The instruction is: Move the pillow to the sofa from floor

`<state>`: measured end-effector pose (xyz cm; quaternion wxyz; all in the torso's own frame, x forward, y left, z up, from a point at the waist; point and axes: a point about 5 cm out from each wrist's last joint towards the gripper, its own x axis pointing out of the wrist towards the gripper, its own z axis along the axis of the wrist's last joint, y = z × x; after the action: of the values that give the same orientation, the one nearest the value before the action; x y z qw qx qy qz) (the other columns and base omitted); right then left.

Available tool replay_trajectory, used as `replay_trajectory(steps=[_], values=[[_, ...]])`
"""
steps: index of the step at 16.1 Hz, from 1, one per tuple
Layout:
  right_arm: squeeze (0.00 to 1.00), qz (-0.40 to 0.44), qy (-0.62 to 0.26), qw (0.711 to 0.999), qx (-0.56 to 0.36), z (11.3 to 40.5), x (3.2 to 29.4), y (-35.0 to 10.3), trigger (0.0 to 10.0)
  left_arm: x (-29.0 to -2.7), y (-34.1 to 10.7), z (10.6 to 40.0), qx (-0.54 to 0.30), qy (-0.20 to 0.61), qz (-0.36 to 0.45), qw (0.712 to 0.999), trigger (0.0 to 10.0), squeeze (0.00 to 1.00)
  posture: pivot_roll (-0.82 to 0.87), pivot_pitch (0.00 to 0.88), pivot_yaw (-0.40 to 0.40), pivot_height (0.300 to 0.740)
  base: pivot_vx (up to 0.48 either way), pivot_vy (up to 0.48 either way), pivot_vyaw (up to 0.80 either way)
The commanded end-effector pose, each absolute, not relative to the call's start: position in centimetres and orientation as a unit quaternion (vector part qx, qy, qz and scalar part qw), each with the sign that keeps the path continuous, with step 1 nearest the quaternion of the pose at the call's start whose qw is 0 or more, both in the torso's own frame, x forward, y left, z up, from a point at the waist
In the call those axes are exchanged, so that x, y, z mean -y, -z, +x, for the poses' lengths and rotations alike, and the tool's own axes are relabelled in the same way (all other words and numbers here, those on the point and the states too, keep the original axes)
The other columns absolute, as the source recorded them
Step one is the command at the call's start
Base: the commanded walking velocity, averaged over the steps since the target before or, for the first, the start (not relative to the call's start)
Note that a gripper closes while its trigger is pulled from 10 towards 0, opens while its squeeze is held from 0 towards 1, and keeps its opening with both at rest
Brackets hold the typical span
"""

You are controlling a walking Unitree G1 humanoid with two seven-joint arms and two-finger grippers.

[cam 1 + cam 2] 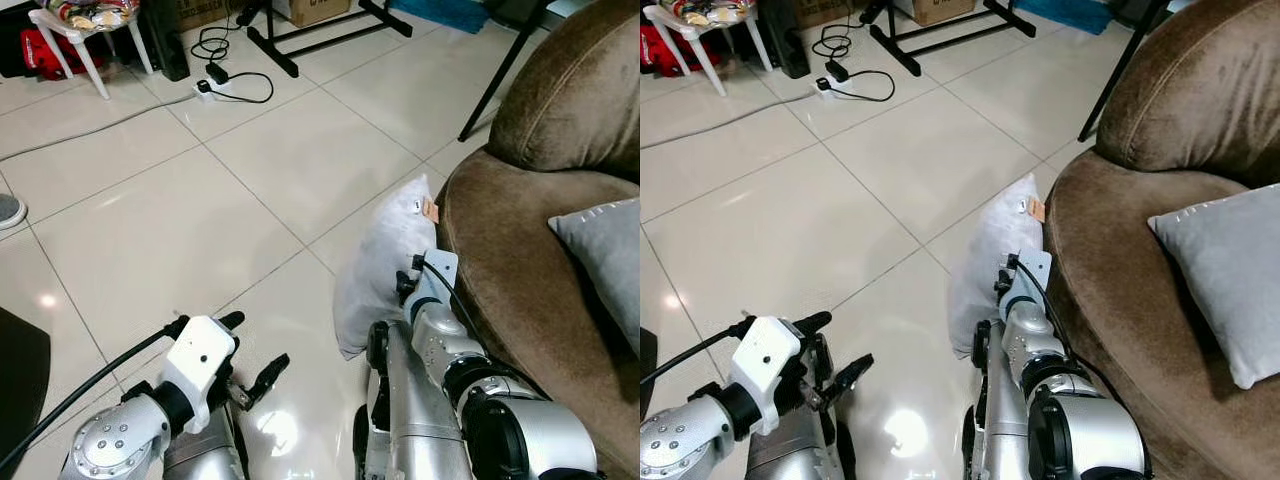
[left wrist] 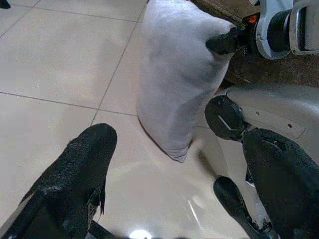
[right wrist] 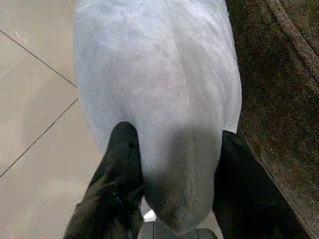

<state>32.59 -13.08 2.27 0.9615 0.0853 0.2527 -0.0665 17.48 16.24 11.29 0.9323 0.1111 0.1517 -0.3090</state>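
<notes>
The white pillow (image 1: pixel 385 260) stands on its edge on the tiled floor, leaning against the front of the brown sofa (image 1: pixel 520 250). My right gripper (image 3: pixel 177 134) is low beside the sofa. Its two black fingers (image 3: pixel 119 164) press into the pillow's near end from both sides and pinch the fabric between them. My left gripper (image 1: pixel 252 350) hovers well above the floor, to the left of the pillow and apart from it. It is open, and nothing is between its fingers (image 2: pixel 79 169).
A grey cushion (image 1: pixel 610 250) lies on the sofa seat. A power strip with black cables (image 1: pixel 215 85), a black stand (image 1: pixel 300 40) and a white stool (image 1: pixel 85 40) are at the far side of the room. Open tiles stretch to the left.
</notes>
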Motion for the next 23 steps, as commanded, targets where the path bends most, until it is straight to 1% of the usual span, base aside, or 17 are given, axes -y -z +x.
replay_trajectory(steps=[1, 4, 6, 9, 11, 12, 14, 16, 17, 18, 19, 20, 21, 22, 23], values=[[0.0, 0.085, 0.063, 0.961, -0.254, 32.7, 12.9, -2.4, 0.0, -16.1, -11.0, 17.3, -0.161, 0.317, 0.107, 0.929, 10.0, 0.0, 0.05, 0.16, -0.076, 0.483, 0.0, 0.0, 0.0], [0.0, 0.084, 0.05, 0.962, -0.254, 32.7, 12.3, -2.4, 0.0, -16.2, -10.9, 17.5, -0.163, 0.317, 0.105, 0.928, 10.0, 0.0, 0.05, 0.142, -0.073, 0.483, 0.0, 0.0, 0.0], [0.0, 0.069, 0.019, 0.966, -0.25, 32.9, 11.4, -2.7, 0.0, -16.3, -10.9, 17.7, -0.162, 0.314, 0.104, 0.93, 10.0, 0.0, 0.05, 0.126, -0.072, 0.483, 0.0, 0.0, 0.0], [0.0, 0.066, -0.013, 0.965, -0.252, 32.7, 10.2, -2.6, 0.0, -16.5, -10.8, 18.1, -0.158, 0.306, 0.104, 0.933, 10.0, 0.0, 0.06, 0.082, -0.075, 0.483, 0.0, 0.0, 0.0], [0.0, 0.059, -0.065, 0.966, -0.245, 32.8, 8.7, -3.0, 0.0, -17.2, -10.6, 18.3, -0.157, 0.28, 0.107, 0.941, 10.0, 0.0, 0.08, 0.038, -0.082, 0.483, 0.0, 0.0, 0.0], [0.0, 0.065, -0.102, 0.965, -0.233, 33.0, 7.6, -3.5, 0.0, -17.8, -10.6, 18.4, -0.153, 0.257, 0.111, 0.948, 10.0, 0.0, 0.09, 0.0, -0.089, 0.483, 0.0, 0.0, 0.0], [0.0, 0.109, -0.145, 0.963, -0.2, 33.9, 6.3, -5.3, 0.0, -18.9, -11.0, 18.7, -0.131, 0.206, 0.113, 0.963, 10.0, 0.0, 0.1, 0.0, -0.104, 0.483, 0.0, 0.0, 0.0], [0.0, 0.132, -0.156, 0.964, -0.17, 34.7, 6.1, -6.7, 0.0, -19.5, -11.3, 19.1, -0.116, 0.177, 0.11, 0.971, 10.0, 0.0, 0.1, 0.0, -0.116, 0.483, 0.0, 0.0, 0.0], [0.0, 0.156, -0.155, 0.966, -0.137, 35.4, 6.4, -8.1, 0.0, -20.0, -11.4, 19.7, -0.104, 0.15, 0.103, 0.978, 10.0, 0.0, 0.08, 0.0, -0.116, 0.483, 0.0, 0.0, 0.0], [0.0, 0.191, -0.158, 0.965, -0.088, 35.6, 7.2, -10.0, 0.0, -20.0, -11.6, 20.3, -0.09, 0.131, 0.112, 0.981, 10.0, 0.0, 0.06, 0.0, -0.106, 0.483, 0.0, 0.0, 0.0], [0.0, 0.206, -0.162, 0.963, -0.066, 35.4, 7.6, -10.9, 0.0, -19.9, -11.7, 20.6, -0.083, 0.126, 0.118, 0.981, 10.0, 0.0, 0.06, 0.0, -0.101, 0.483, 0.0, 0.0, 0.0], [0.0, 0.225, -0.179, 0.957, -0.019, 34.1, 8.3, -13.3, 0.0, -19.7, -12.9, 21.1, -0.06, 0.1, 0.109, 0.987, 10.0, 0.0, 0.04, 0.0, -0.078, 0.483, 0.0, 0.0, 0.0], [0.0, 0.212, -0.194, 0.958, -0.002, 32.6, 8.6, -14.9, 2.7, -19.8, -14.0, 21.4, -0.041, 0.063, 0.09, 0.993, 10.0, 0.0, 0.02, 0.0, -0.064, 0.483, 0.0, 0.0, 0.0], [0.0, 0.195, -0.204, 0.959, 0.0, 31.8, 8.7, -15.5, 10.0, -19.8, -14.6, 21.5, -0.03, 0.051, 0.09, 0.994, 10.0, 0.0, 0.01, 0.0, -0.056, 0.483, 0.0, 0.0, 0.0], [0.0, 0.187, -0.2, 0.962, 0.023, 31.0, 9.6, -16.4, 10.0, -19.2, -14.6, 21.5, -0.025, 0.074, 0.121, 0.99, 10.0, 0.0, 0.0, 0.0, -0.052, 0.483, 0.0, 0.0, 0.0]])
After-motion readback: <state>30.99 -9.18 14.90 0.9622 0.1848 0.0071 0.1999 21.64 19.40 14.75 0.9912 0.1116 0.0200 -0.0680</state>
